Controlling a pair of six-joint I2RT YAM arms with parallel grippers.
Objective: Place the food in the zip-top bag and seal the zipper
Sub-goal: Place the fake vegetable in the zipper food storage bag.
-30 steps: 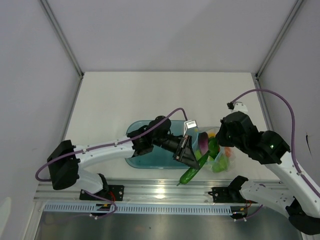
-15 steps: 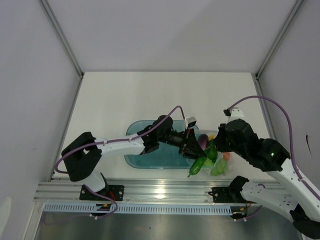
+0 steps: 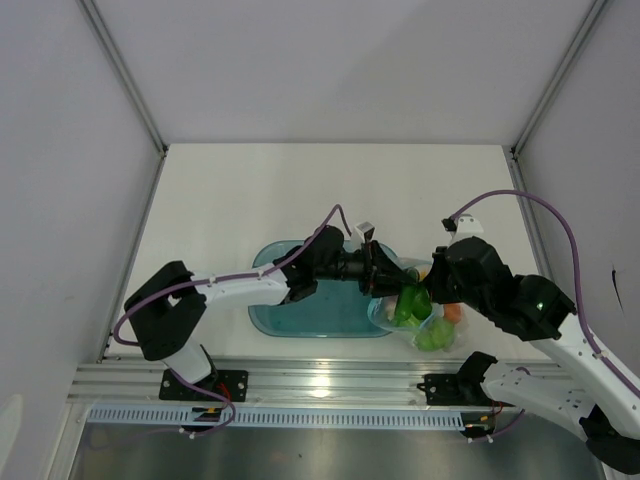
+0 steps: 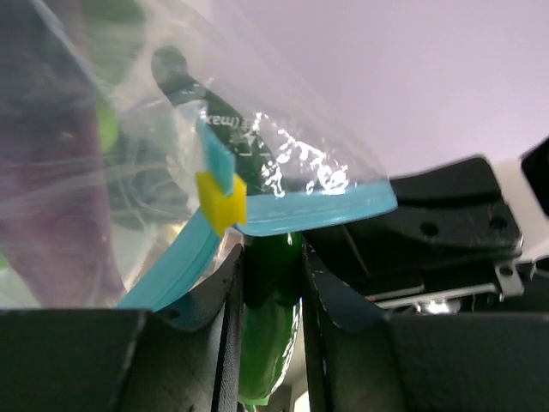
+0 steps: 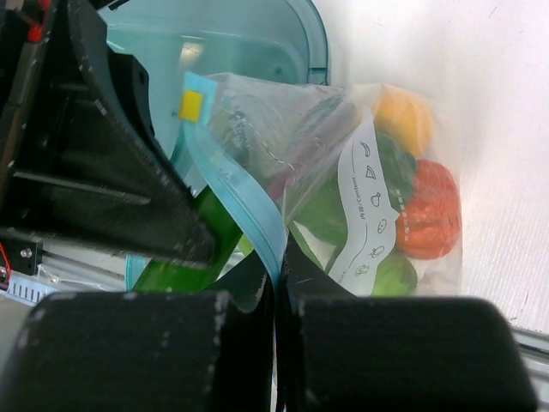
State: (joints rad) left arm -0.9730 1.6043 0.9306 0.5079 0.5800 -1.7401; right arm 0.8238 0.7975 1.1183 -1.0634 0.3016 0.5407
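The clear zip-top bag (image 3: 428,322) lies right of the blue tub, with a red tomato (image 5: 429,210), a yellow fruit (image 5: 403,116), a purple eggplant (image 4: 60,172) and green pieces inside. My right gripper (image 5: 276,266) is shut on its teal zipper (image 5: 236,193), lifting that edge of the mouth. A yellow slider (image 4: 221,199) sits on the strip. My left gripper (image 4: 270,257) is shut on a green cucumber (image 4: 270,326), whose upper end pokes in under the zipper (image 4: 317,210) at the bag's mouth. In the top view both grippers, left (image 3: 385,285) and right (image 3: 432,290), meet over the bag.
The translucent blue tub (image 3: 300,312) lies under the left forearm, just left of the bag; I see nothing in the part of it that shows. The table's front edge and a metal rail (image 3: 330,375) run close below the bag. White table stretches behind.
My left arm swung the cucumber up from near the front edge to the bag's mouth. The right gripper kept its hold on the zipper and shifted the bag slightly.
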